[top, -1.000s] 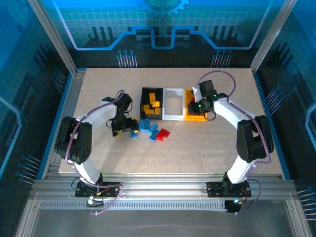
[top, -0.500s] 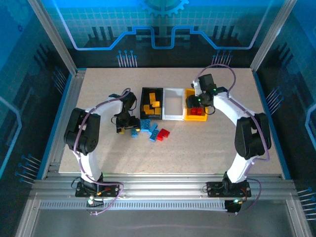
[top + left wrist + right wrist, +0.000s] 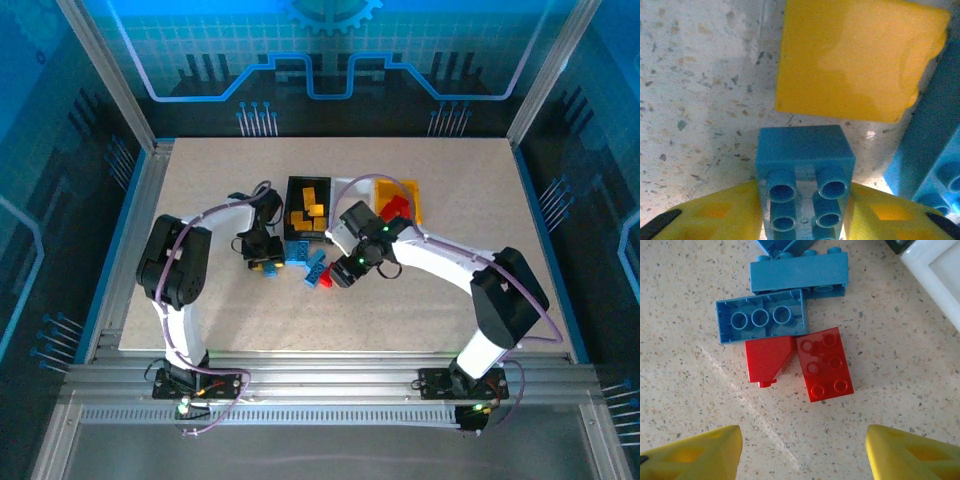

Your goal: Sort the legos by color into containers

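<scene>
Now both my hands have moved on.
My left hand (image 3: 805,212) is closing on a blue brick (image 3: 802,150) on the desk (image 3: 890,340); right hand (image 3: 802,450), back from the yellow bin (image 3: 412,190), hangs wide over two red bricks (image 3: 825,365).

Overhead: high, looking down; wrists: close above table (image 3: 890,365), downward.
</scene>
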Robot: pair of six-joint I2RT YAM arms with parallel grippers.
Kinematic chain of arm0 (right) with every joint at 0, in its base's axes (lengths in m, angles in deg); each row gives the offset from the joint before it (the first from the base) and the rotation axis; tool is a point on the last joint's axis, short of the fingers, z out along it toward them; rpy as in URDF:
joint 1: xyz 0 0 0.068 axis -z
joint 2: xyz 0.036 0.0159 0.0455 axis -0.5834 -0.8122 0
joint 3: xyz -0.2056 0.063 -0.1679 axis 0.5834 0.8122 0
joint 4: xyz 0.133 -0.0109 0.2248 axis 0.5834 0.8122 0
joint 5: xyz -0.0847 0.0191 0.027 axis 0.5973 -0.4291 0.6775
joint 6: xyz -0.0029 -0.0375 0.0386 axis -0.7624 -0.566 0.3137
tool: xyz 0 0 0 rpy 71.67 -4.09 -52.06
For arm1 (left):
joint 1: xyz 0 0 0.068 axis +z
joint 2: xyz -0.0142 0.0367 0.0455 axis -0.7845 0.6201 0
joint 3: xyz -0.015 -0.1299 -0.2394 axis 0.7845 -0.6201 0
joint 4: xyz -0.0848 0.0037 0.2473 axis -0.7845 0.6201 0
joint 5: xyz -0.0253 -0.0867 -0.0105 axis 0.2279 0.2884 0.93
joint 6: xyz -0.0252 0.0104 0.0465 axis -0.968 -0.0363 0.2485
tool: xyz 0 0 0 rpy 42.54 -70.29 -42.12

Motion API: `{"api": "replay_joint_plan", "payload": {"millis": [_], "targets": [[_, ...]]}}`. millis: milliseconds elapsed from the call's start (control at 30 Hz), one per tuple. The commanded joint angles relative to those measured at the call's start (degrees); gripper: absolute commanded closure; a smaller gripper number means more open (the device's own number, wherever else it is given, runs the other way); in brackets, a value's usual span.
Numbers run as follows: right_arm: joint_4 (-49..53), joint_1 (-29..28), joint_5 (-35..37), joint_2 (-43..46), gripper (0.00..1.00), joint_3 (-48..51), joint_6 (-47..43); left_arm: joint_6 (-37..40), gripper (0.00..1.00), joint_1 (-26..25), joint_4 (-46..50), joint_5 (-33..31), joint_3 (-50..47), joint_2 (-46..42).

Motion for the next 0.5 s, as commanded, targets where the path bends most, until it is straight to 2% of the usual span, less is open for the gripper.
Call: {"api": "replay_joint_plan", "payload": {"millis": [0, 167, 467], "targets": [[0.16, -0.24, 1.84, -1.54, 0.33, 1.31, -3.38, -0.76, 0.6, -0.65, 0.3, 2.5, -3.59, 0.57], [-1.03, -0.98, 3.16, -4.57, 0.33, 1.13, -4.73, -1.16, 0.71, 0.08, 0.72, 4.16, -6.1, -3.18], [-0.36, -1.76, 8.43, -10.69, 0.33, -2.59, -6.83, -1.17, 0.71, 3.0, 5.19, 7.13, -7.06, -13.54]]}}
